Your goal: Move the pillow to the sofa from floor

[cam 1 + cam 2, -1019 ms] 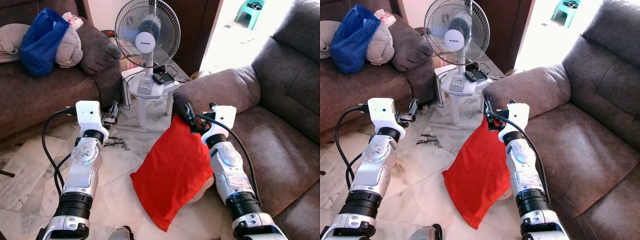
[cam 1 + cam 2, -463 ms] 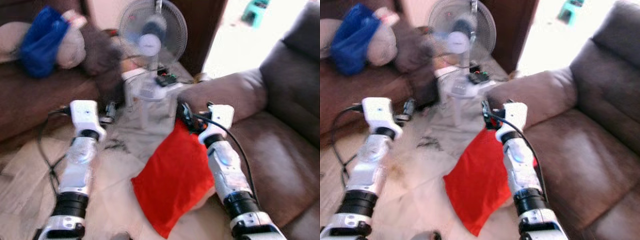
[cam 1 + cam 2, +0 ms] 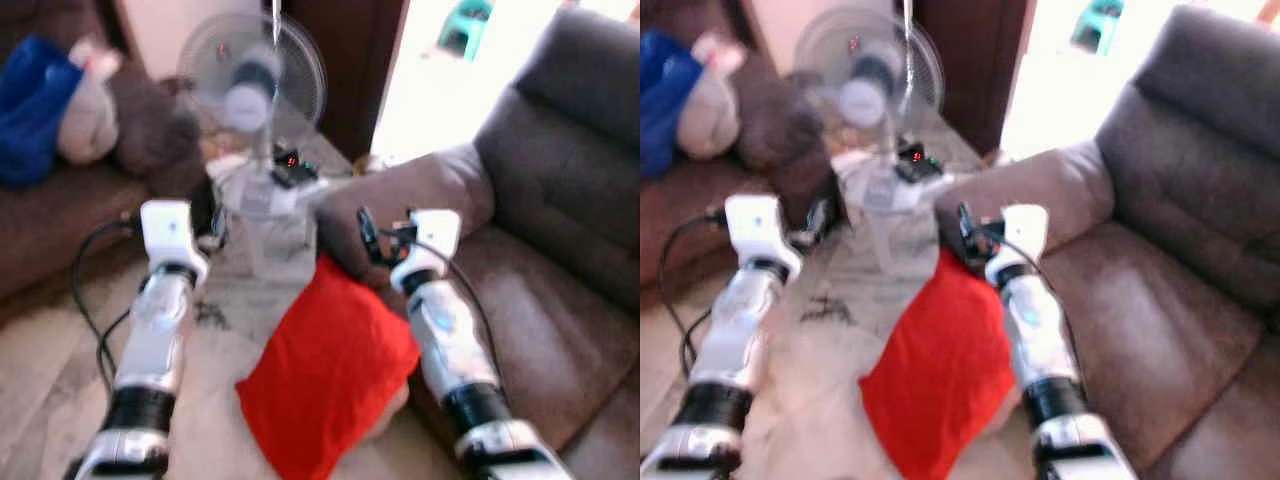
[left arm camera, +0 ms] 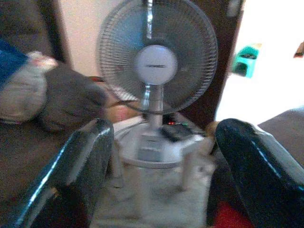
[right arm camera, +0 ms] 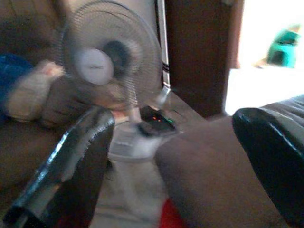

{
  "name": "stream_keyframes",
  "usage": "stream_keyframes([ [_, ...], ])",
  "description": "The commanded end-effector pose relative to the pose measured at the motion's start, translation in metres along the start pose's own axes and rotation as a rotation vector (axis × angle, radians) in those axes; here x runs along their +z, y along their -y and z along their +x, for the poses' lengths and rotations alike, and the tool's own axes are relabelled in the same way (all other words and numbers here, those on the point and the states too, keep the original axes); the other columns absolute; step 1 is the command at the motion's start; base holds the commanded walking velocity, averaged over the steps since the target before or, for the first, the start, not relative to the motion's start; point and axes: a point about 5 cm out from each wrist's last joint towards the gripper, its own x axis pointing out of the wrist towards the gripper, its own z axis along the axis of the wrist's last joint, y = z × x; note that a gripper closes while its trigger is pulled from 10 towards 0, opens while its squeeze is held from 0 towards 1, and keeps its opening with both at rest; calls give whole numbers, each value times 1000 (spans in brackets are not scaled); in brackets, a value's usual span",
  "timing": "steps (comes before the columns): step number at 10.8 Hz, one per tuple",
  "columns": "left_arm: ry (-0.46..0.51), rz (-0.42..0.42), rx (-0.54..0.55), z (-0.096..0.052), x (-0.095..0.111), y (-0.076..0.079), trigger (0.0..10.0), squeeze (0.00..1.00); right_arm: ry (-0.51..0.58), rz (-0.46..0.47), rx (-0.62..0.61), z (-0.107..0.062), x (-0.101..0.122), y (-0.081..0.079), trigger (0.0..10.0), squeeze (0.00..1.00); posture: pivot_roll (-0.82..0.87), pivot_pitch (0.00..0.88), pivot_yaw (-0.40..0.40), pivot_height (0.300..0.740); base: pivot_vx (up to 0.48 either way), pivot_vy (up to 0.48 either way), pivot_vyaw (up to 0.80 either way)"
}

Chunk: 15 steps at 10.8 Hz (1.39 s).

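Observation:
The red pillow (image 3: 330,380) stands on one corner on the floor against the front of the brown sofa (image 3: 545,290). Its top corner reaches up under my right gripper (image 3: 365,235), which hovers beside the sofa's armrest (image 3: 410,195). In the right wrist view the two black fingers (image 5: 71,166) stand wide apart, with the armrest (image 5: 209,171) and a sliver of red pillow (image 5: 167,219) low between them. My left gripper (image 3: 212,215) is open over the floor, facing the fan (image 4: 156,61), and holds nothing. The head views are blurred.
A standing fan (image 3: 250,80) sits on a small white table (image 3: 270,195) straight ahead, close to the armrest. A second brown sofa (image 3: 60,220) at the left carries a blue bag (image 3: 30,100) and cushions. Marble floor (image 3: 60,400) lies to the left.
The whole picture has slid left and blurred, so the camera has turned toward the sofa on the right. The pillow stays under the right gripper; both arms have moved along with the camera.

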Motion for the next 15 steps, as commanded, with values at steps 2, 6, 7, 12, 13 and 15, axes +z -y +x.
stream_keyframes([
  [2, -10, 23, -11, 1, 0, -1, 10000, 0, 20, 8, -9, 3, 5, 1, 10000, 0, 102, 69, -74, 740, 287, 0, 0],
  [6, -7, 27, -15, 2, 2, 0, 10000, 0, 16, 6, -11, 3, 4, 1, 10000, 0, 102, 72, -74, 740, 213, 0, 0],
  [7, -3, 29, -17, 2, 2, 0, 10000, 0, 4, 3, -8, 2, 2, 0, 10000, 0, 101, 73, -74, 740, 0, 0, 0],
  [12, -34, 32, -28, 0, -6, 1, 10000, 0, -154, 94, -81, -6, -27, 14, 10000, 0, 98, 74, -79, 740, 0, 0, 0],
  [13, -58, 36, -20, -4, -13, 0, 10000, 0, -227, 80, -102, -13, -42, 20, 10000, 0, 98, 74, -83, 740, 0, 0, 0],
  [15, -77, 42, -19, -9, -20, 0, 10000, 0, -228, 63, -123, -16, -45, 27, 10000, 0, 97, 79, -86, 740, 0, 0, 0],
])
